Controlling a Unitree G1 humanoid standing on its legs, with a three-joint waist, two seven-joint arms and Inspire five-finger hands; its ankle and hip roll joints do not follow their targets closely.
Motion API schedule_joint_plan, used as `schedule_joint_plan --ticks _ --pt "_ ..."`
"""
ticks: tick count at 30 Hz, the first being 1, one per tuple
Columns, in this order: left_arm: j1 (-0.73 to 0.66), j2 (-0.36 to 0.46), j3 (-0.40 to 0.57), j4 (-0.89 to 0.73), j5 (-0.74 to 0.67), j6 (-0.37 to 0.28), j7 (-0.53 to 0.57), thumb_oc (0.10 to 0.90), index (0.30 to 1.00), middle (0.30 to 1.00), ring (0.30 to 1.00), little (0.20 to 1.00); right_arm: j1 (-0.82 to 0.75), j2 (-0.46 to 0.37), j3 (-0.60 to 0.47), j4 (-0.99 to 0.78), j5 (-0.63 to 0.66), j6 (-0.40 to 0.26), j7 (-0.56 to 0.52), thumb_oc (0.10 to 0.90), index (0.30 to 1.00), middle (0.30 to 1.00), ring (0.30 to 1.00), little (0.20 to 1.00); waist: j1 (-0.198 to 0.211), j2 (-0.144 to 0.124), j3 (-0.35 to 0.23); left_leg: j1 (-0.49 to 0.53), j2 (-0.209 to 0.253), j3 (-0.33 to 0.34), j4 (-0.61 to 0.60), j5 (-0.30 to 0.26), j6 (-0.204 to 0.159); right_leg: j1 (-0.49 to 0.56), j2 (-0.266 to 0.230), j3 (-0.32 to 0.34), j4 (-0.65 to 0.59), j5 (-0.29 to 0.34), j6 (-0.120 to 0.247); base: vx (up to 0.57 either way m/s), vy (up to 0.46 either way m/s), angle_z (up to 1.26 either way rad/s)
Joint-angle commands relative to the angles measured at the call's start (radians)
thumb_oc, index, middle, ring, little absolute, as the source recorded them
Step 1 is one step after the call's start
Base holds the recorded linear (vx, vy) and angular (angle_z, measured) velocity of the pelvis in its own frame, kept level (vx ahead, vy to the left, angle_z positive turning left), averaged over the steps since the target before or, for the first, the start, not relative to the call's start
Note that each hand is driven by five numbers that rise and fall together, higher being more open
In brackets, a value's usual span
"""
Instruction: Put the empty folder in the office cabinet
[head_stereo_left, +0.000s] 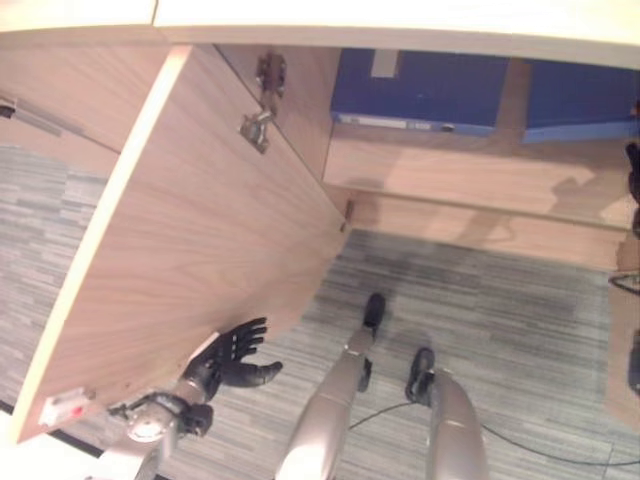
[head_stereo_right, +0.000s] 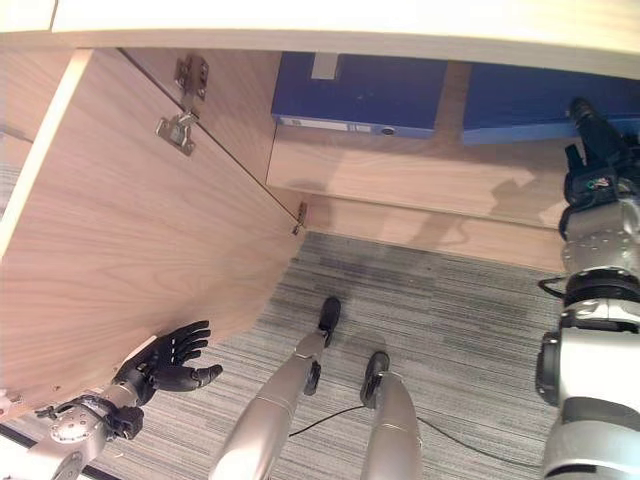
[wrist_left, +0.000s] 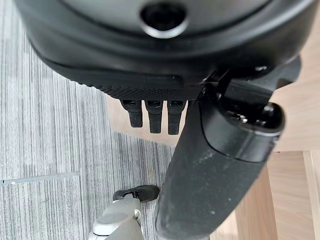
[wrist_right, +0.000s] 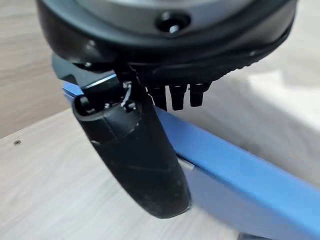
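Note:
Inside the open wooden cabinet, a blue folder (head_stereo_right: 510, 100) lies on the shelf (head_stereo_left: 450, 170) at the right. My right hand (head_stereo_right: 592, 135) is right at its end. In the right wrist view the folder (wrist_right: 240, 170) lies just past the thumb (wrist_right: 135, 160) and the straight fingers (wrist_right: 177, 95), which are not curled round it. A second blue folder (head_stereo_left: 420, 90) lies on the same shelf further left. My left hand (head_stereo_left: 230, 360) is open, its fingers spread at the lower edge of the open cabinet door (head_stereo_left: 190, 250).
The door swings out wide at the left, with one metal hinge (head_stereo_left: 262, 100) near its top and another near its bottom. Grey striped carpet (head_stereo_left: 520, 300) covers the floor in front of the cabinet. A pale top panel (head_stereo_right: 350, 20) overhangs the shelf.

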Motion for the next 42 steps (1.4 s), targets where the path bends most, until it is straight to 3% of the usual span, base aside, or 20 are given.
schedule_joint_plan --ticks 1,6,12,18,22,27,30,35,42 --pt "0.0 -0.059 0.011 0.018 -0.033 -0.04 0.025 0.8 0.9 0.9 0.9 0.9 -0.039 -0.041 -0.035 -0.153 0.075 -0.194 0.013 0.8 0.9 0.9 0.9 0.9 0.028 0.019 -0.026 -0.003 0.008 0.074 -0.03 -0.081 -0.047 0.128 -0.009 -0.073 -0.134 -0.001 0.001 0.0 0.0 0.0" --pt "-0.02 -0.075 -0.014 0.016 -0.031 -0.044 0.039 0.8 0.9 0.9 0.9 0.9 -0.033 0.083 -0.11 -0.258 0.098 -0.301 -0.027 0.8 0.9 0.9 0.9 0.9 0.038 0.04 -0.035 0.005 -0.002 0.075 -0.037 -0.083 -0.045 0.135 -0.013 -0.073 -0.136 -0.001 0.007 0.01 0.022 0.02" --pt "-0.029 -0.075 -0.028 0.024 -0.03 -0.042 0.054 0.8 0.9 0.9 0.9 0.9 -0.036 0.088 -0.112 -0.242 0.054 -0.305 -0.094 0.8 0.9 0.9 0.9 0.9 0.039 0.041 -0.04 0.01 -0.004 0.076 -0.048 -0.079 -0.045 0.132 -0.016 -0.071 -0.139 0.001 0.009 0.0 0.014 0.04" --pt "-0.031 -0.069 -0.052 0.032 0.005 -0.021 0.084 0.8 0.9 0.9 0.9 0.9 -0.057 0.178 -0.17 -0.24 0.032 -0.392 -0.246 0.8 0.9 0.9 0.9 0.9 0.032 0.039 -0.047 0.019 -0.004 0.077 -0.057 -0.081 -0.041 0.14 -0.01 -0.065 -0.157 0.008 0.009 0.0 0.003 0.03" --pt "-0.036 -0.05 -0.074 0.022 0.022 -0.008 0.098 0.8 0.9 0.9 0.9 0.9 -0.099 0.223 -0.132 -0.207 -0.049 -0.338 -0.386 0.8 0.9 0.9 0.9 0.9 0.017 0.033 -0.045 0.022 0.001 0.083 -0.059 -0.083 -0.034 0.139 -0.007 -0.055 -0.161 0.015 0.007 -0.01 0.019 -0.03" --pt "-0.022 -0.035 -0.079 0.012 0.047 0.007 0.108 0.8 0.9 0.9 0.9 0.9 -0.126 0.267 -0.127 -0.265 -0.106 -0.341 -0.47 0.8 0.9 0.9 0.9 0.9 0.002 0.025 -0.039 0.021 0.001 0.088 -0.061 -0.082 -0.029 0.141 -0.004 -0.051 -0.169 0.021 0.005 0.0 0.0 0.0" --pt "-0.021 -0.03 -0.077 0.008 0.051 0.008 0.108 0.8 0.9 0.9 0.9 0.9 -0.137 0.26 -0.126 -0.252 -0.108 -0.332 -0.485 0.8 0.9 0.9 0.9 0.9 -0.001 0.023 -0.039 0.025 0.001 0.088 -0.068 -0.08 -0.029 0.142 -0.003 -0.053 -0.173 0.023 0.005 0.0 0.007 -0.04" --pt "-0.017 -0.013 -0.072 0.002 0.047 0.01 0.102 0.8 0.9 0.9 0.9 0.9 -0.167 0.174 -0.091 -0.146 -0.102 -0.269 -0.485 0.8 0.9 0.9 0.9 0.9 -0.009 0.011 -0.042 0.03 0.008 0.091 -0.078 -0.076 -0.029 0.142 0.0 -0.051 -0.177 0.026 0.002 0.0 0.0 -0.01" --pt "-0.009 -0.015 -0.067 0.004 0.04 0.019 0.104 0.8 0.9 0.9 0.9 0.9 -0.155 0.166 -0.069 -0.129 -0.133 -0.245 -0.483 0.8 0.9 0.9 0.9 0.9 -0.01 0.002 -0.039 0.036 0.01 0.09 -0.077 -0.077 -0.028 0.149 0.001 -0.051 -0.18 0.026 0.001 0.0 -0.001 0.0"
